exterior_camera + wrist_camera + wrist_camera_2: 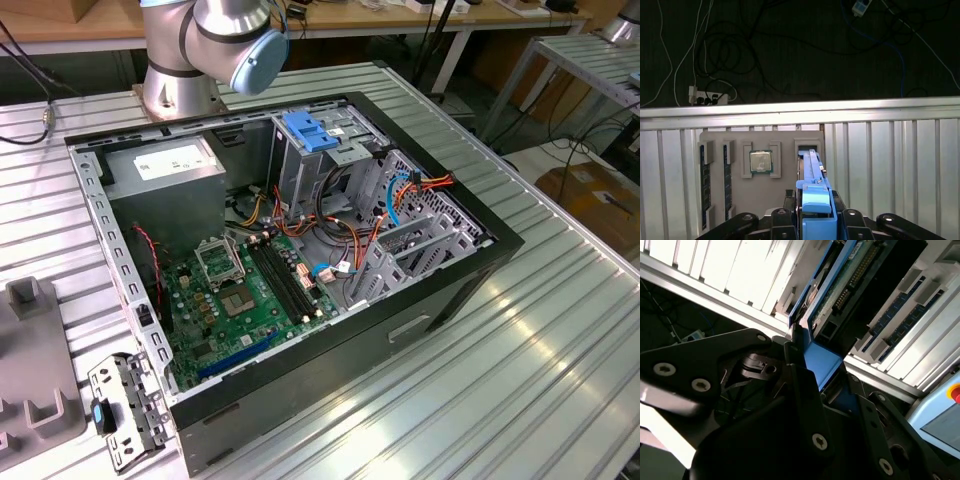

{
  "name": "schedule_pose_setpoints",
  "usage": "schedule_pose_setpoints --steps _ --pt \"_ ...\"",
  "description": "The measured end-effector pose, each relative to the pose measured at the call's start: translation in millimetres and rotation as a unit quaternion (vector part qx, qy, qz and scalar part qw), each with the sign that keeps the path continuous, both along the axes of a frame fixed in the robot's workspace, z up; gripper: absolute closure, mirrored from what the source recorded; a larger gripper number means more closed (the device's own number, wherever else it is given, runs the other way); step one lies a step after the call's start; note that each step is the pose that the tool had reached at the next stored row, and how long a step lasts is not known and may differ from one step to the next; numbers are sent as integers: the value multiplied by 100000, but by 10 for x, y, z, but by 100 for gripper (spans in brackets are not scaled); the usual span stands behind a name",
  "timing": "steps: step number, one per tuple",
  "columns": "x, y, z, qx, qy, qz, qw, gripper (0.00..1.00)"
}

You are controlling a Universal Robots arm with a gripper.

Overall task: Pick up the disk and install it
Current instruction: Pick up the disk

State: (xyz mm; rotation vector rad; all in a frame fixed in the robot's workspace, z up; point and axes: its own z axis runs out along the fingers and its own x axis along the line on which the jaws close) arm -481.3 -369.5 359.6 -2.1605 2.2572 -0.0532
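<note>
In the exterior view, orange cables (350, 235) crowd the open computer case (130, 290) by its drive cage (330, 150) and could snag a drive.

In the second wrist view, the gripper (807, 360) is clamped on the blue end of the disk (850, 275).

In the first wrist view, the disk stands on edge at the gray tray (785, 145), beside the processor (761, 162). A hold this narrow could let it twist or slip.
</note>
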Motion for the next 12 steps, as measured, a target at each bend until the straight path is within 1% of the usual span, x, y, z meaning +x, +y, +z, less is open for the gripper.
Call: schedule_pose_setpoints --steps 12 --pt "0 0 47 2 -2 0 100000 63"
